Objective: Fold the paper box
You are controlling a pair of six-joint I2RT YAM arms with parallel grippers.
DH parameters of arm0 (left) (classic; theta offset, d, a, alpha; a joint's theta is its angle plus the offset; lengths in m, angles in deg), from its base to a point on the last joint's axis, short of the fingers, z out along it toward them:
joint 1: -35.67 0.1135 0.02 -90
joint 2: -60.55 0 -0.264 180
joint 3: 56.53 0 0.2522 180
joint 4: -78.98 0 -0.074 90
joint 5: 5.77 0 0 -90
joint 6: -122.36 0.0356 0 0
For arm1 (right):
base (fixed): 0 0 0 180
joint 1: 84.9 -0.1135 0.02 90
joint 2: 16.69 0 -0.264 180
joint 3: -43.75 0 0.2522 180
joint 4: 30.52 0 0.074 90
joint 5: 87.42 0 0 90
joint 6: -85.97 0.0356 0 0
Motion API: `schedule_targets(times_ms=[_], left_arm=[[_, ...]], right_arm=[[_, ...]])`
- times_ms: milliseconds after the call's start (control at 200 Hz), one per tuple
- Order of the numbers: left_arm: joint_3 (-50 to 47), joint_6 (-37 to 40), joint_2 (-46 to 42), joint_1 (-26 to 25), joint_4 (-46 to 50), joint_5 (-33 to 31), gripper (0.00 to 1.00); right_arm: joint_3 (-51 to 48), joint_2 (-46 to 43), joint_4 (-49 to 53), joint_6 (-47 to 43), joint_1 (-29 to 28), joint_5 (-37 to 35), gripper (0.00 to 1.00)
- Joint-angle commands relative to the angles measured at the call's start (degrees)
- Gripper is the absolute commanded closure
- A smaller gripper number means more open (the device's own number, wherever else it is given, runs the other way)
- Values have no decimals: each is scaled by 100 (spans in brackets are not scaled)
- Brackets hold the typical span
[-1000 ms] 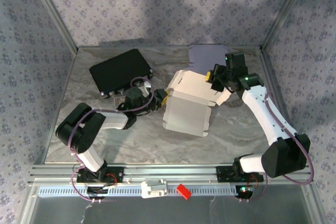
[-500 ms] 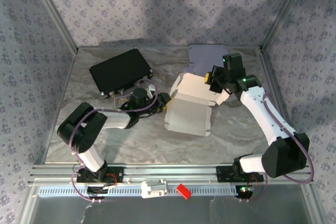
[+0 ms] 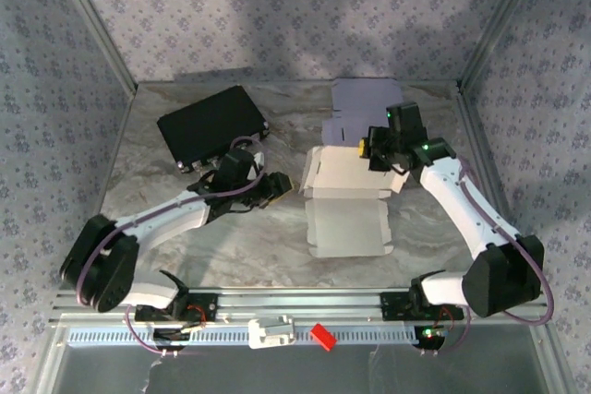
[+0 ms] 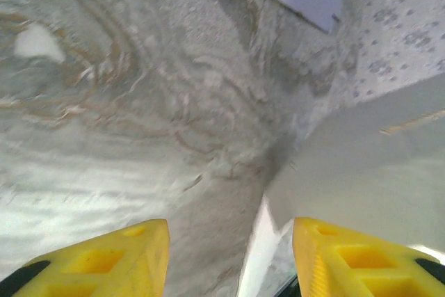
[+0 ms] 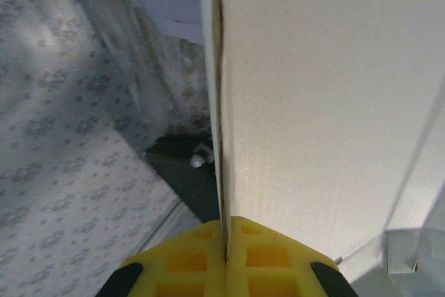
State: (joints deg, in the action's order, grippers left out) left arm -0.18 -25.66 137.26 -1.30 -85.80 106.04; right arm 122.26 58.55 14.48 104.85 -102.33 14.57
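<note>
light: bright, even | shadows: soft, on back wall (image 3: 305, 16) | wrist views: soft-focus

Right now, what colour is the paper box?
The paper box is plain white, seen best in the top external view.

A black flat case (image 3: 213, 126) is noted lying at back left of the marbled bench (image 3: 240, 256), and a lavender sheet (image 3: 363, 99) at back centre.

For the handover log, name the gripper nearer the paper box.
Right. The right gripper is clamped on the paper box's rear flap; the left gripper stands open at its left edge.
</note>
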Motion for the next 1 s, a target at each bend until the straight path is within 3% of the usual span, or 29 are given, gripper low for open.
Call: schedule_targets(times_ms=[0,250,425,580,780,999], left_arm=[[270,908,-346,123,1537,-220,49],[379,2463,-446,509,1410,-369,58],[95,3594,-160,412,137,-364,61],[-90,4061,203,366,-704,42,61],[-76,4649,589,52,-1046,304,60],[-64,4745,840,-168,-1474,300,59]], right_arm=[[-164,-100,-77,-604,-73,-192,100],[-445,-40,-673,-1238,-431,-300,100],[-1006,-151,-1700,-1696,-586,-344,100],[-1277,-99,-2301,-2054,-577,-127,100],[-1500,-21,-2619,-1950,-621,-21,100],[-1500,124,-2818,-2006,-628,49,100]])
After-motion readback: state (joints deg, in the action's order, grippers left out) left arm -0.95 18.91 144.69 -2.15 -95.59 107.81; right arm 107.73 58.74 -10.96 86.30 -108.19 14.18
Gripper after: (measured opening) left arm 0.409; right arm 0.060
